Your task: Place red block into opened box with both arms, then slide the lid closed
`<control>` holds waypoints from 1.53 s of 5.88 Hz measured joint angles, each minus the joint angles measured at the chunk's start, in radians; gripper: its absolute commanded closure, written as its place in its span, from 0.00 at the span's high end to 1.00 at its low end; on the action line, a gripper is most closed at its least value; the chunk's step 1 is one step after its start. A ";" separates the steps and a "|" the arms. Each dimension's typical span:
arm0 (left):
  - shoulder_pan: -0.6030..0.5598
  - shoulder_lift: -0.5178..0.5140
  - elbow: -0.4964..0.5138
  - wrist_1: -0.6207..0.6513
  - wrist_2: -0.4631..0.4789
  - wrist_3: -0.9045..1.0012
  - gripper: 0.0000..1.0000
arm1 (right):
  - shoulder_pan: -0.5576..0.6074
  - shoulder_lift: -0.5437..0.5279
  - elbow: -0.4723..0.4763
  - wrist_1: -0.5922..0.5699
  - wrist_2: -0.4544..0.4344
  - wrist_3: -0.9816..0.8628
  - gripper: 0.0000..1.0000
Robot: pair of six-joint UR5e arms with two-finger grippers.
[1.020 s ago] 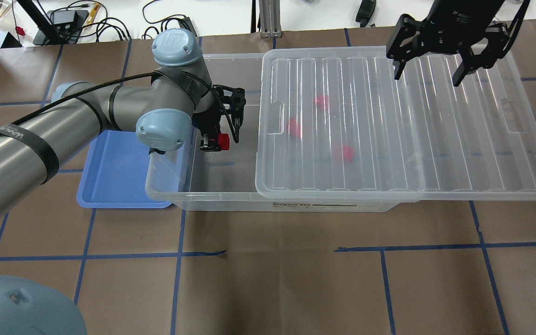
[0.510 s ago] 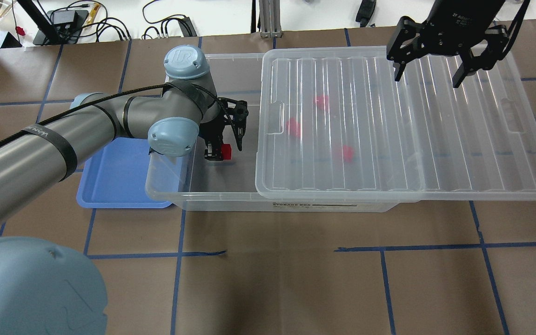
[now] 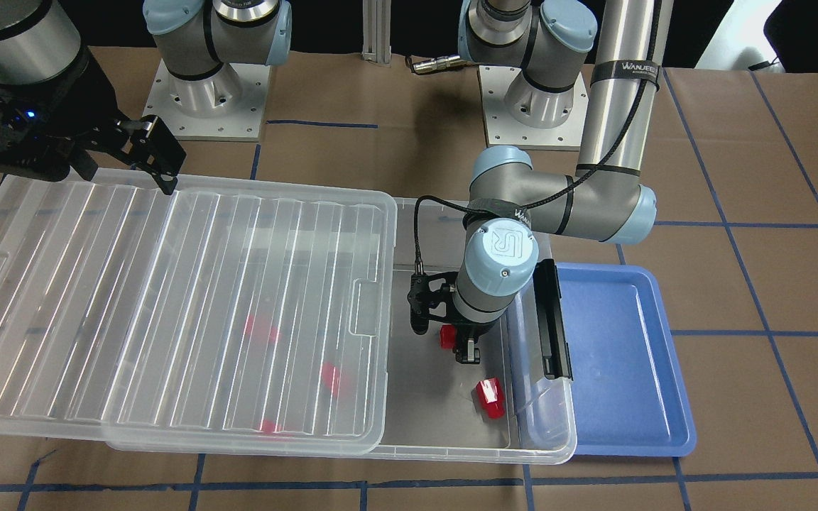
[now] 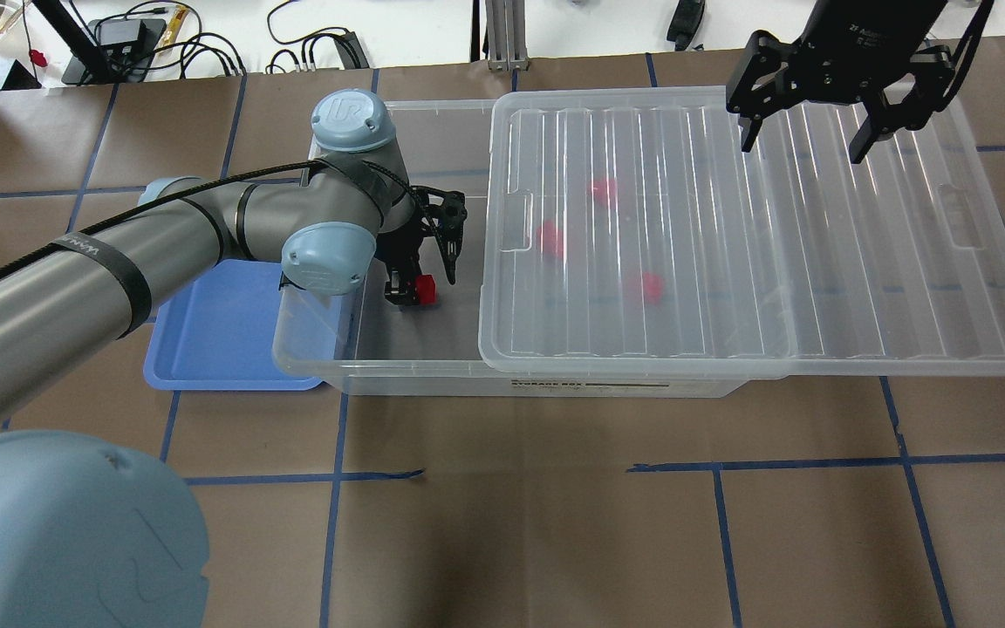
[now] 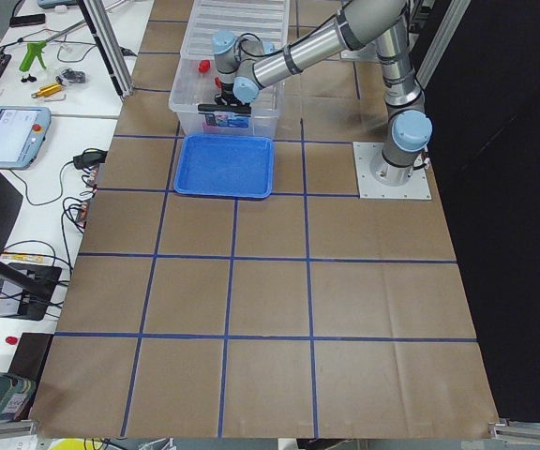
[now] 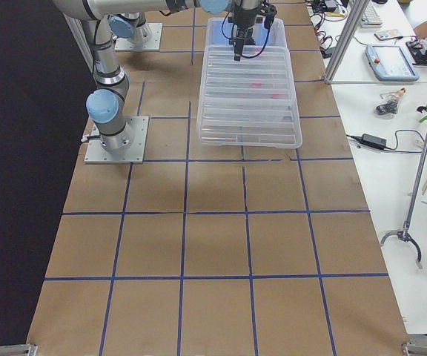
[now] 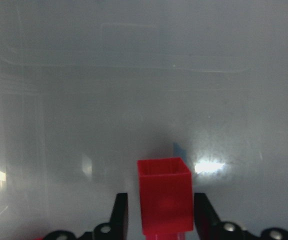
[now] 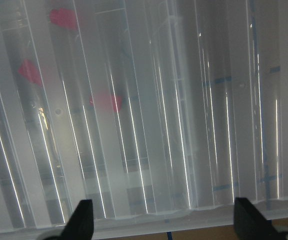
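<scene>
The clear box (image 4: 398, 373) lies with its left end uncovered. The ridged lid (image 4: 729, 262) covers the rest and overhangs to the right. My left gripper (image 4: 422, 281) reaches down into the uncovered end. It is opening around a red block (image 4: 423, 290), which shows between the fingers (image 7: 120, 215) in the left wrist view, just above the box floor. My right gripper (image 4: 803, 139) hangs open above the lid's far right part and touches nothing. Three more red blocks (image 4: 605, 190) show blurred under the lid. A further red block shape (image 3: 488, 399) shows low in the uncovered end.
A blue tray (image 4: 206, 331) sits against the box's left end, under my left forearm. A black latch bar (image 3: 551, 319) runs along that end of the box. Cables and tools lie beyond the table's far edge.
My left gripper has moved a little down into the box with the red block in it. The right gripper has barely moved.
</scene>
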 measured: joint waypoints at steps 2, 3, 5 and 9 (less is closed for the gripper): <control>0.007 0.044 0.041 -0.045 -0.006 -0.004 0.98 | -0.006 0.000 0.000 0.002 -0.006 0.000 1.00; 0.009 0.090 0.089 -0.132 -0.009 -0.018 0.98 | -0.031 0.000 -0.001 0.003 -0.024 -0.011 1.00; 0.004 0.191 0.201 -0.347 -0.014 -0.117 0.98 | -0.207 0.000 0.001 0.004 -0.069 -0.203 1.00; 0.010 0.368 0.214 -0.432 -0.008 -0.634 0.98 | -0.541 0.117 0.030 -0.144 -0.179 -0.627 1.00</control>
